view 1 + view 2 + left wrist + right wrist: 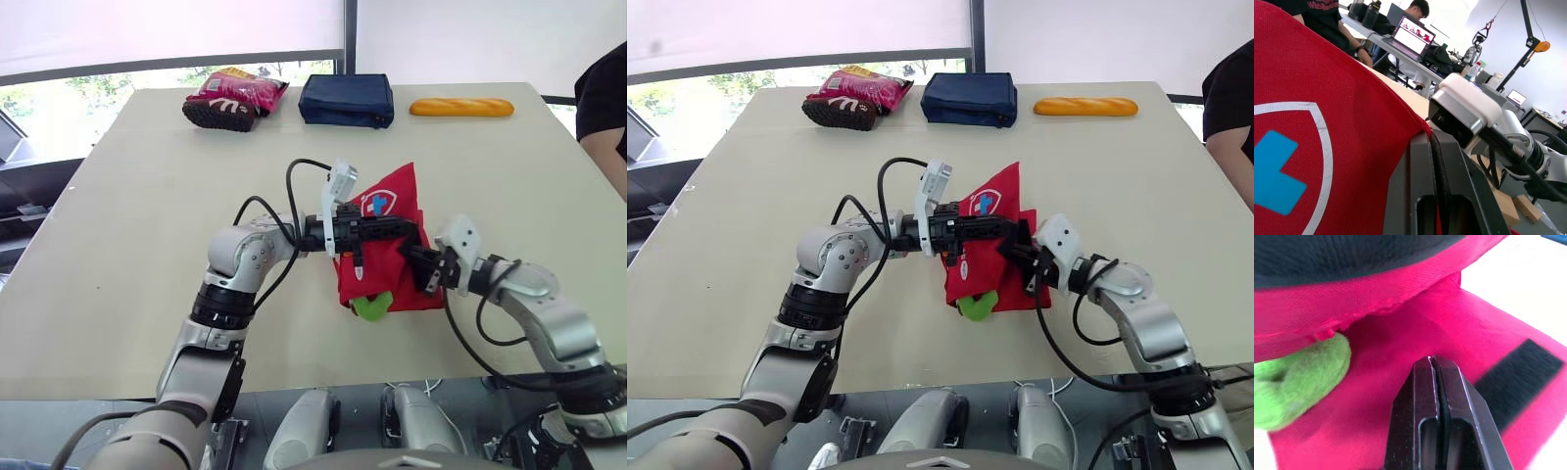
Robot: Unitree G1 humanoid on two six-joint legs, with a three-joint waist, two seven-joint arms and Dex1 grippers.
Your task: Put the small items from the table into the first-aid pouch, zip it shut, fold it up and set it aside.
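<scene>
The red first-aid pouch (387, 201) sits mid-bench, closer to the near edge than the far one. Its white-and-blue emblem faces up, and its upper flap is raised off the bench into a peak. The left gripper (409, 231) reaches in from the left across the pouch. In the left wrist view its fingers (1420, 196) are closed tight on a fold of the red fabric, a sliver of red showing between them. The right gripper (418, 258) meets the pouch at its right edge, just beside the left one. Its fingers (1410, 406) are pressed together with no gap and their tips are against the red cloth; I cannot tell whether any fabric is caught between them. A fuzzy green item (370, 306) pokes out of the pouch's near end, half under the raised flap, and a black fastening strip (1518, 377) runs across the red fabric near it. Along the far edge of the bench (127, 245) lie a pink snack bag (235, 98), a navy pouch (346, 100) and a bread loaf (460, 107), well apart from the grippers. A person (607, 108) in black stands at the bench's right edge.
</scene>
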